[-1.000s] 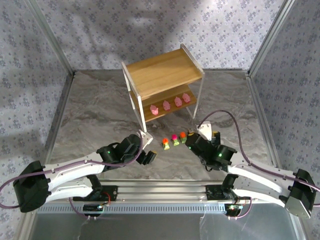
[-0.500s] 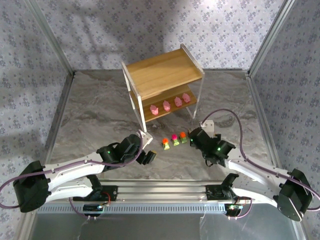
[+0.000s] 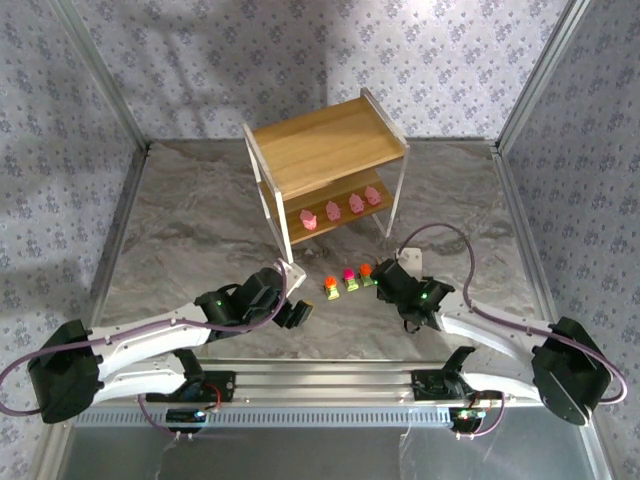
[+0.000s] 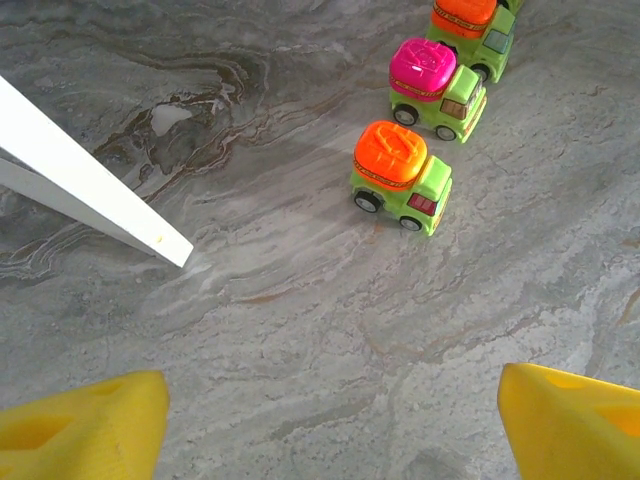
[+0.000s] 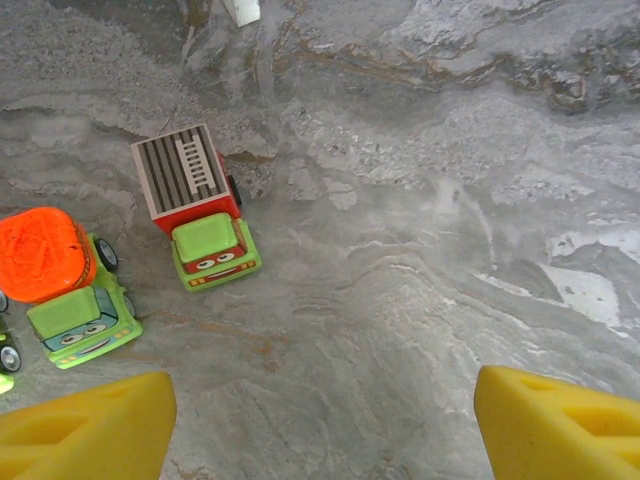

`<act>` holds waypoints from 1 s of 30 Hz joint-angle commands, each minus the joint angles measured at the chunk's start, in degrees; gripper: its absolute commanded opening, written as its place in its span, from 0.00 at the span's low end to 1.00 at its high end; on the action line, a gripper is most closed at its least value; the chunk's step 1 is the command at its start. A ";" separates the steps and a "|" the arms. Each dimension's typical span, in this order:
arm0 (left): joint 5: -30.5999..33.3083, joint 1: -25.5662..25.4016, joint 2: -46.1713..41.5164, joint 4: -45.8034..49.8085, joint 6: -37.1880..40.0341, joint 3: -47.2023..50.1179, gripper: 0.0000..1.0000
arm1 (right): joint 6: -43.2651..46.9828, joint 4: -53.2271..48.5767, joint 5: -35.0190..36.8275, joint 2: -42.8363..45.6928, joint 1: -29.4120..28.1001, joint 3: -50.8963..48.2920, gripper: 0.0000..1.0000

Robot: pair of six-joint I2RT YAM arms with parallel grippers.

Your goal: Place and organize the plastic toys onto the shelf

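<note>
Four pale-pink figures (image 3: 340,208) stand in a row on the lower tier of the wooden shelf (image 3: 325,150). On the table in front of it, little green trucks (image 3: 349,279) line up. The left wrist view has an orange-topped truck (image 4: 400,178), a magenta-topped one (image 4: 437,88) and another orange one (image 4: 472,28). A striped brown-topped truck (image 5: 195,205) and an orange-topped truck (image 5: 65,275) appear in the right wrist view. My right gripper (image 3: 385,277) (image 5: 320,425) is open just right of the row, with bare table between its fingers. My left gripper (image 3: 300,313) (image 4: 335,425) is open near the row's left end, empty.
A white shelf leg (image 4: 90,185) stands left of the trucks, close to my left gripper. Another leg foot (image 5: 240,10) is just beyond the striped truck. Patterned walls and metal posts enclose the grey marbled table (image 3: 200,230). The shelf's top tier is bare.
My right arm has lowered its gripper at the right end of the truck row, its jaws slightly narrower. The left arm has not moved.
</note>
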State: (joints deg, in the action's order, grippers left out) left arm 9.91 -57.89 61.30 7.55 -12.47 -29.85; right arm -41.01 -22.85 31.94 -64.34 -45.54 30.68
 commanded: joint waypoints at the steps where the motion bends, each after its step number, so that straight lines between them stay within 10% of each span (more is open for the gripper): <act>1: 0.81 -0.45 -0.39 0.42 0.32 -1.54 0.85 | 1.12 1.72 -1.70 -1.04 0.94 0.56 0.79; 30: 1.34 -0.47 0.21 0.51 0.34 -1.72 0.85 | 17.72 10.42 -15.39 -11.33 11.04 8.24 0.49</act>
State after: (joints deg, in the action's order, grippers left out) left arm 10.15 -57.89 61.30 7.55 -12.47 -29.87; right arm -25.61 -13.28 18.15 -74.78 -34.87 36.97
